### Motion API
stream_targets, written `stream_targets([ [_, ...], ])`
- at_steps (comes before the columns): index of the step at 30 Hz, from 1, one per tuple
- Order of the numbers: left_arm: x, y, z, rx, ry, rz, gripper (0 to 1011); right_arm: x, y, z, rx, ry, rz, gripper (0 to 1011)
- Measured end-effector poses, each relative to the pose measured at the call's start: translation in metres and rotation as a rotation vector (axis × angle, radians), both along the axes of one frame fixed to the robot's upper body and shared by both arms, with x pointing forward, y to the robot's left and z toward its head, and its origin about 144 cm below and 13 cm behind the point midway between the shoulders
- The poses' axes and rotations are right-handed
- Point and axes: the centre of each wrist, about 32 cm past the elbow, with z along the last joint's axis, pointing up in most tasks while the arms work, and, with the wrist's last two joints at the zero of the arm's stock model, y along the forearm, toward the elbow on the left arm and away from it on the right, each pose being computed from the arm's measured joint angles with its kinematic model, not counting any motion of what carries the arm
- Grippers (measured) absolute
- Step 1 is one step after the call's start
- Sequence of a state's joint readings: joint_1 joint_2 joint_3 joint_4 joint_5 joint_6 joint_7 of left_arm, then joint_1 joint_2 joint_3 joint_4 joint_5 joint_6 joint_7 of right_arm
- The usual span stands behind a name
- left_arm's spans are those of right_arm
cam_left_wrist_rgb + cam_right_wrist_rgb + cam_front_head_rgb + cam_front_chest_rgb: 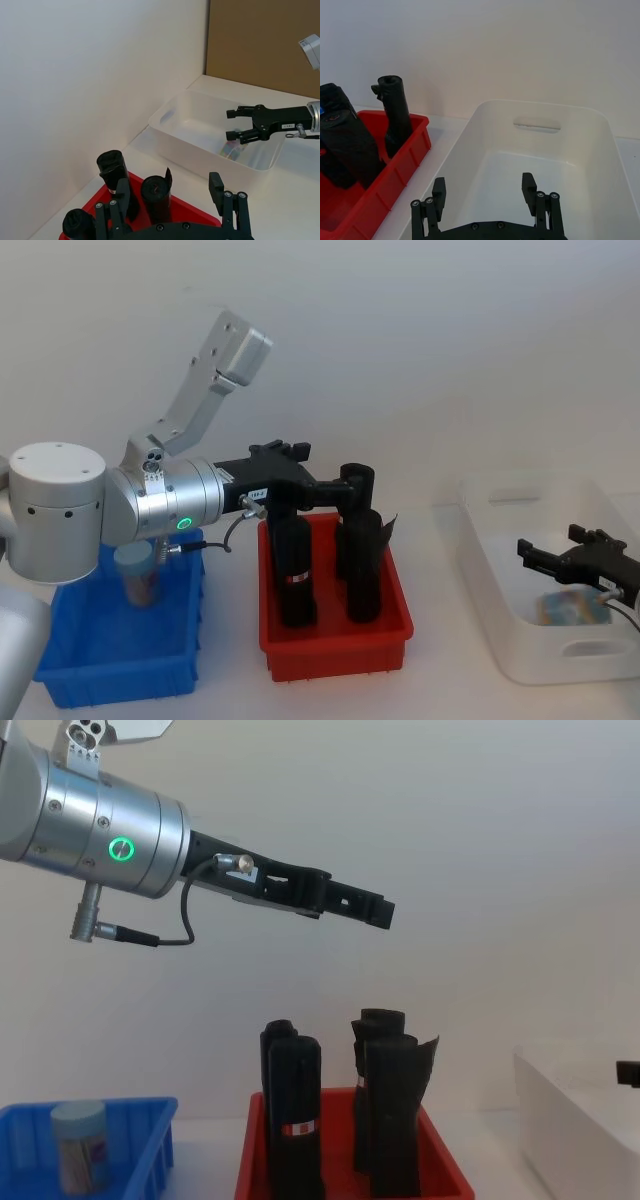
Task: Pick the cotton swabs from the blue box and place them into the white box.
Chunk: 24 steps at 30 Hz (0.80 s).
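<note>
Clear plastic under a pale lid, the cotton swabs tub (138,575) stands upright in the blue box (100,685) at eight o'clock in the head view. The left gripper (283,452) hangs above the red bin (335,655), jaws wide, empty; the right gripper (550,542) hovers over the white box (560,660) at four o'clock, likewise spread. The tub looks light, stiff and slick: best pinched across its wall just under the lid.

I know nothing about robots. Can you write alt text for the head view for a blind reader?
One cotton swab tub stands in the blue box at left, a colourful packet lies in the white box at right under the open right end effector. The open left end effector hovers over black rolls in a red bin.
</note>
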State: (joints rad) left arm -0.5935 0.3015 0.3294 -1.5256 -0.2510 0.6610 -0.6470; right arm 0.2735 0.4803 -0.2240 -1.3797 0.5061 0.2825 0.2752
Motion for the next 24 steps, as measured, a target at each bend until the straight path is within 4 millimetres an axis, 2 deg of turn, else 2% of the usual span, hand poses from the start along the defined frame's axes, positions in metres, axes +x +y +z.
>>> stream_targets([
  [4,0.0000,0.0000,0.0000,0.000,0.000,0.000,1004,-0.0001,0.0001,-0.0002,-0.005,0.000,0.001,1002],
  [24,0.0000,0.0000,0.0000,0.000,0.000,0.000,1004,-0.0044,0.0016,0.0030,-0.022,-0.054,0.020,1002],
])
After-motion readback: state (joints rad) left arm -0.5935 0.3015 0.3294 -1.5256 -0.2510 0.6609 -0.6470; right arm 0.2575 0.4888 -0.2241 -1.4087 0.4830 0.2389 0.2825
